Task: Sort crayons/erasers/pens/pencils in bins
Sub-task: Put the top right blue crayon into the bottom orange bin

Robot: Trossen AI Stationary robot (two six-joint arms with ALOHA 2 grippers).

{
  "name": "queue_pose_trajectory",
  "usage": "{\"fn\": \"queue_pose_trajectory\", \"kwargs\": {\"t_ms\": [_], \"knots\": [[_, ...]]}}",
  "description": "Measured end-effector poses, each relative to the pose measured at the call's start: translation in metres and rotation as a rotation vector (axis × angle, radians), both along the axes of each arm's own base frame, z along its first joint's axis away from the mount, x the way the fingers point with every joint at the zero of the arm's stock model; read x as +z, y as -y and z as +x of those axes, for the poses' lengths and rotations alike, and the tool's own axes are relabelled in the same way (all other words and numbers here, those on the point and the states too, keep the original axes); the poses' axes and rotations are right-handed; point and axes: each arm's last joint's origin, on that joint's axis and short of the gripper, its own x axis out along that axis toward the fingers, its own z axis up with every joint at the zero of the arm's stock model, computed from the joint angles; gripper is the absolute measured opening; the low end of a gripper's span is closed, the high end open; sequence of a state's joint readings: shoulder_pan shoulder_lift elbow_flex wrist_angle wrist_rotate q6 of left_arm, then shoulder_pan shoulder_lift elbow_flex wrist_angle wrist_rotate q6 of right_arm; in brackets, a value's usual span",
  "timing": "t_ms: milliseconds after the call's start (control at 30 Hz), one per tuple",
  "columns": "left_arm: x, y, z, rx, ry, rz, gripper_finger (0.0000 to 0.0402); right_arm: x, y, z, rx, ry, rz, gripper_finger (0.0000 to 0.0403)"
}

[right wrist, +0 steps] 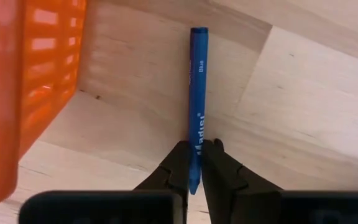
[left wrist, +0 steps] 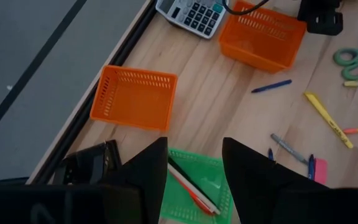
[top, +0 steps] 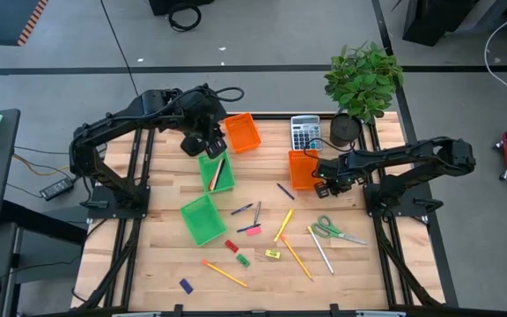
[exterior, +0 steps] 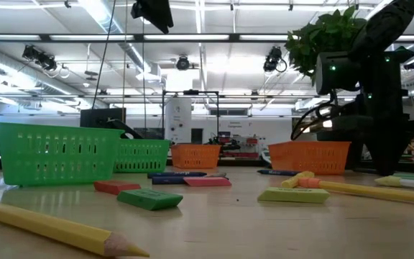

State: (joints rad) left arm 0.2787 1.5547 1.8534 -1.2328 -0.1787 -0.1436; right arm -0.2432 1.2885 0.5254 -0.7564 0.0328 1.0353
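My right gripper [right wrist: 196,151] points down beside the nearer orange bin [top: 303,169] and is shut on a blue crayon [right wrist: 197,81]. My left gripper [left wrist: 194,165] hangs open, touching nothing, above the farther green bin [top: 216,172], in which a red pen [left wrist: 191,188] and a dark stick lie. A second green bin [top: 202,218] and a second orange bin [top: 242,132] stand on the table. Loose on the wood lie yellow pencils [top: 284,224], pens [top: 243,210], another blue crayon [top: 284,190] and small erasers [top: 231,246]. My right gripper pinches the blue crayon between its two fingers near the crayon's pointed end [right wrist: 197,135]. The fingers come from above, pointing down. The rest of the crayon runs out past the fingertips alongside the orange bin's wall [right wrist: 48,74]. Whether it is clear of the table, I cannot tell.
A grey calculator [top: 304,132] and a potted plant [top: 363,79] stand at the far right. Green-handled scissors [top: 334,231] lie near the right edge. The erasers and pencils are scattered over the near middle of the table.
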Motion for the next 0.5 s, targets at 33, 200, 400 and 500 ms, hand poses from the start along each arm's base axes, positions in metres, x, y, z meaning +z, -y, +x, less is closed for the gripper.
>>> {"fn": "queue_pose_trajectory", "kwargs": {"t_ms": [33, 200, 400, 500], "knots": [[0.000, 0.000, 0.000, -0.001, 0.003, 0.001, 0.0162, 0.001, 0.000, 0.000, -0.007, 0.004, 0.002, 0.0036], [0.000, 0.000, 0.000, -0.001, 0.003, 0.001, 0.0162, 0.005, -0.001, -0.002, -0.043, 0.037, 0.017, 0.0036], [0.000, 0.000, 0.000, -0.001, 0.003, 0.001, 0.0162, 0.017, -0.002, -0.003, -0.076, 0.106, 0.044, 0.0036], [0.000, 0.000, 0.000, -0.001, 0.002, 0.001, 0.0162, 0.027, -0.002, -0.001, -0.092, 0.140, 0.043, 0.0036]]}}
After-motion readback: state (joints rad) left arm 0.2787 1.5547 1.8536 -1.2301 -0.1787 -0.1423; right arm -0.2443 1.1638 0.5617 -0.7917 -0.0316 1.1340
